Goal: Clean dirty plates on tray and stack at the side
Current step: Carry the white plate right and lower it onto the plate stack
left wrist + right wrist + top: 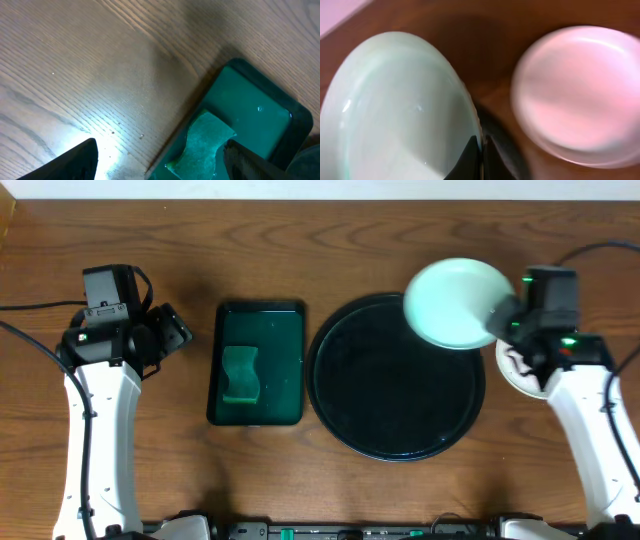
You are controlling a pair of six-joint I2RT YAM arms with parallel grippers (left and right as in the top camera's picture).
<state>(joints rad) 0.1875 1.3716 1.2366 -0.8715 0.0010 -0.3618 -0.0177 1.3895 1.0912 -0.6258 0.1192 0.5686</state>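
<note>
The right gripper (482, 157) is clenched on the rim of one pale mint plate (395, 110). Its two fingers pinch the edge from both faces, so the plate hangs out sideways from the grip. In the overhead view the plate is in the air, over the upper right edge of the round black tray (390, 380). I see no green smear on the face turned to the camera, but the wrist picture is soft and I cannot be sure.

I judge the plate to be stiff, light and smooth, probably glazed or hard plastic. It will not bend, but it may slip or turn in a narrow pinch at the rim. If it is ceramic, a drop would chip it. The rim is the only good place to hold such a shallow plate, and I would keep the grip deep over the edge.

Just beside it, on the tabletop (400, 230) under the right arm, lies the stack of plates (580, 95), white and blurred. It seems to be more than one plate. The black tray carries no plate now.

Further left is the green tray (275, 360) with the sponge (240, 373) in it. Beyond it, the left gripper (180, 330) is released, its jaws wide apart and holding nothing, near the green tray.
</note>
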